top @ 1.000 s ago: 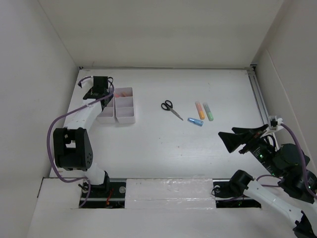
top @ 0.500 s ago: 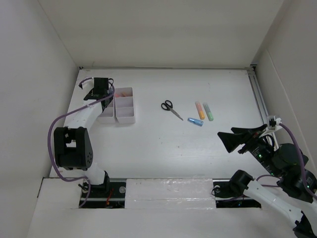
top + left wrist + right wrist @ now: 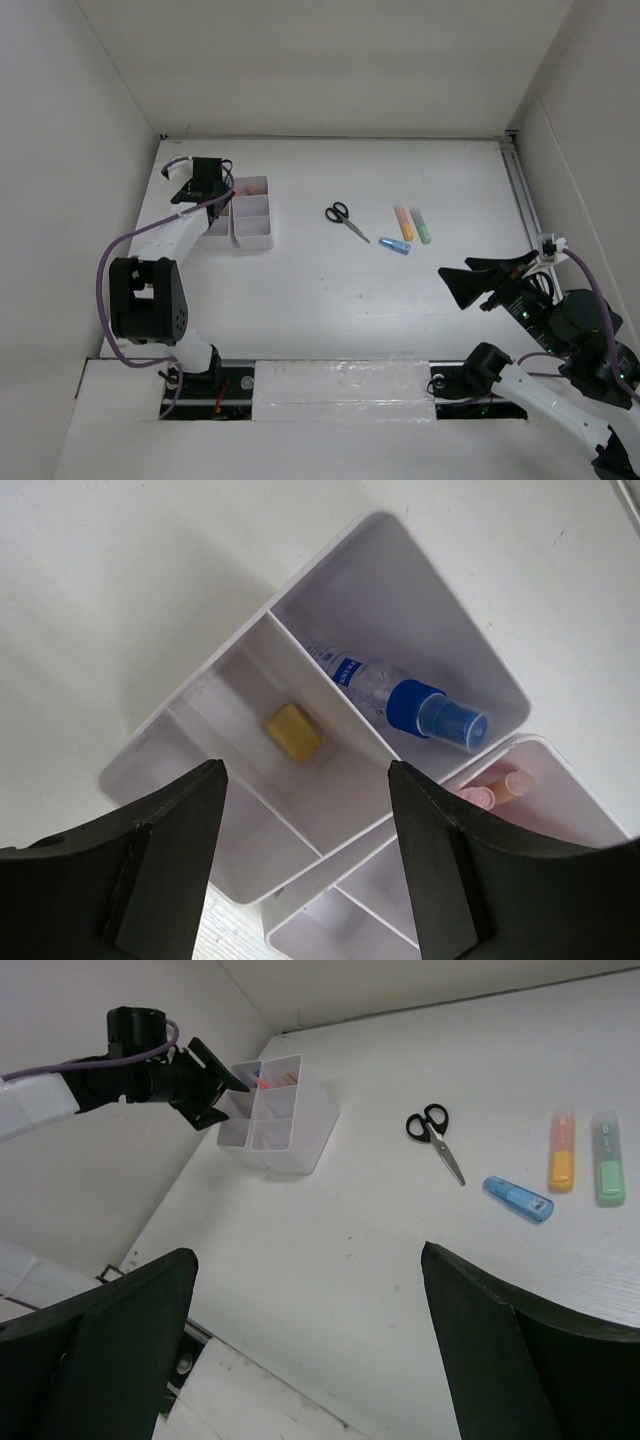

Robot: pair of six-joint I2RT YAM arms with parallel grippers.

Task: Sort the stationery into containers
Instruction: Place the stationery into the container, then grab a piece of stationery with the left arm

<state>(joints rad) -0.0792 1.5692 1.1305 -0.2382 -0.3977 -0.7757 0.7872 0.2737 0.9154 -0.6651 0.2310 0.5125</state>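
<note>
In the top external view, the left gripper is held over the far-left end of the organizer, which is set at the left of the table, within that arm's reach. Well apart from it, near the middle, the scissors are laid with handles to the far left and blades toward the near right. The orange marker and green marker are lined up side by side, their long axes running almost far-to-near. The blue marker is laid slantwise just beside the orange one's near end. These four are judged not yet sorted.

In the left wrist view, the jaws are seen parted, with nothing gripped between them. The eraser is seen flat on the floor of the middle compartment, directly under the gap. The bottle is laid flat in the end compartment beside it, its long axis along the compartment's length and its blue cap toward the other row; lying down is probably how it fits. The ends of the pens are seen in an adjoining compartment of that other row.

In the right wrist view, the right gripper is spread wide and empty, held back over the near right of the table, apparently to be kept clear of the left arm's work.
</note>
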